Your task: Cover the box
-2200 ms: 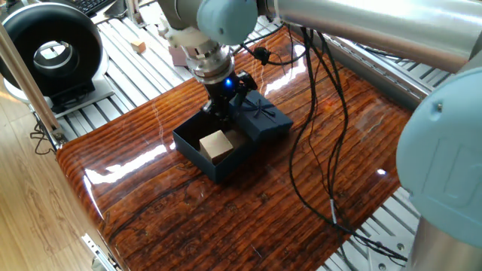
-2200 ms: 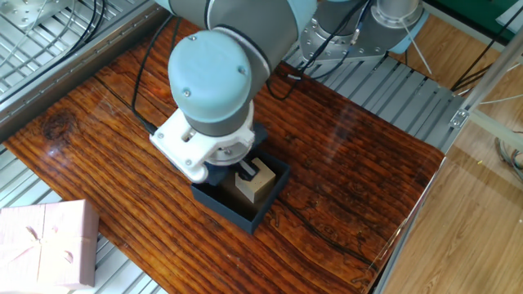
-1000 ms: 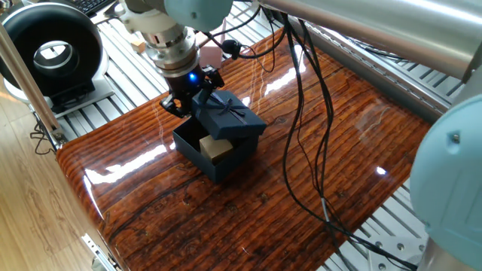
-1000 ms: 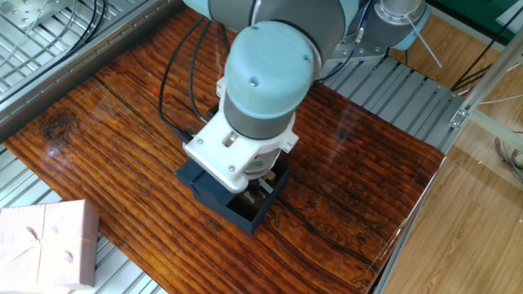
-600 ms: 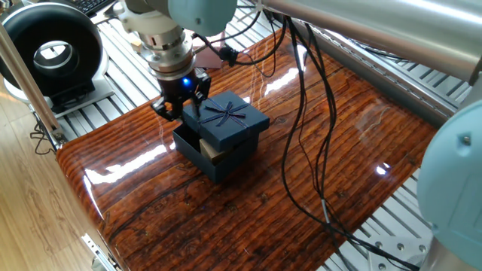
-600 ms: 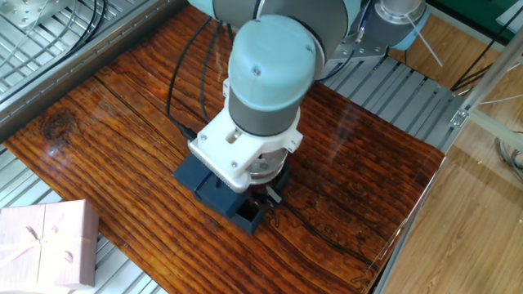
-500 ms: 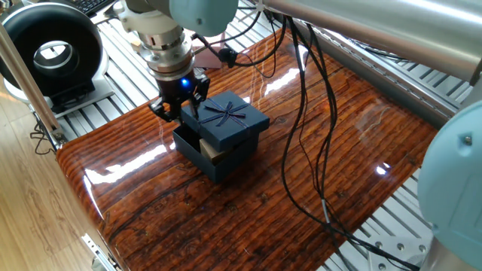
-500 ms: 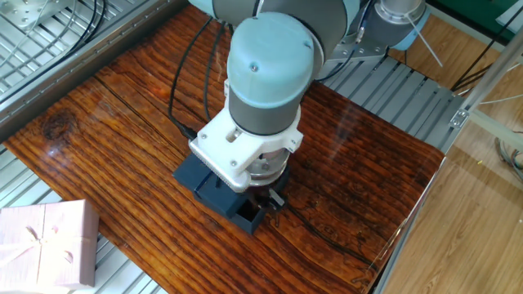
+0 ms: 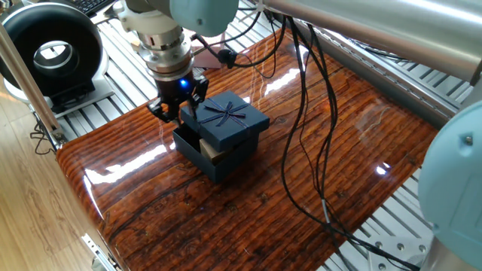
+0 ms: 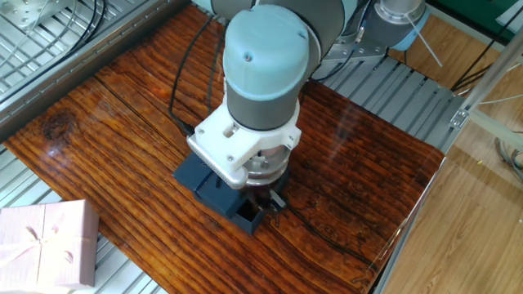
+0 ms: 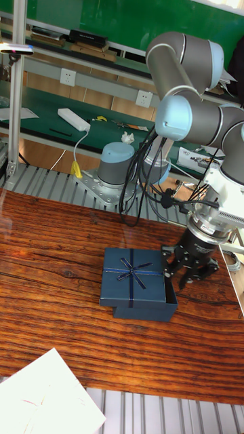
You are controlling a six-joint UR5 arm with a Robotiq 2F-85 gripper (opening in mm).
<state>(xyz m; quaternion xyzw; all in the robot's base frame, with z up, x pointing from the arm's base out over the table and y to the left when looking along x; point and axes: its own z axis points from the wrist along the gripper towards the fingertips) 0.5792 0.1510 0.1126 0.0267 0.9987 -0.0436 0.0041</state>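
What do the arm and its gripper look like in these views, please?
The arm has silver tubes and pale blue joint caps. Black cables hang along it. The wrist flange is white, with a blue light above the black gripper.

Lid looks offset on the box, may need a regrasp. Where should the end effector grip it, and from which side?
Judging from the pose, grip the lid by two opposite side walls, coming straight down. Its flat top carries a raised bow, so avoid the middle. It sits shifted on the box, leaving a gap open at one side where the end effector now stands, so the overhanging walls look free to pinch.
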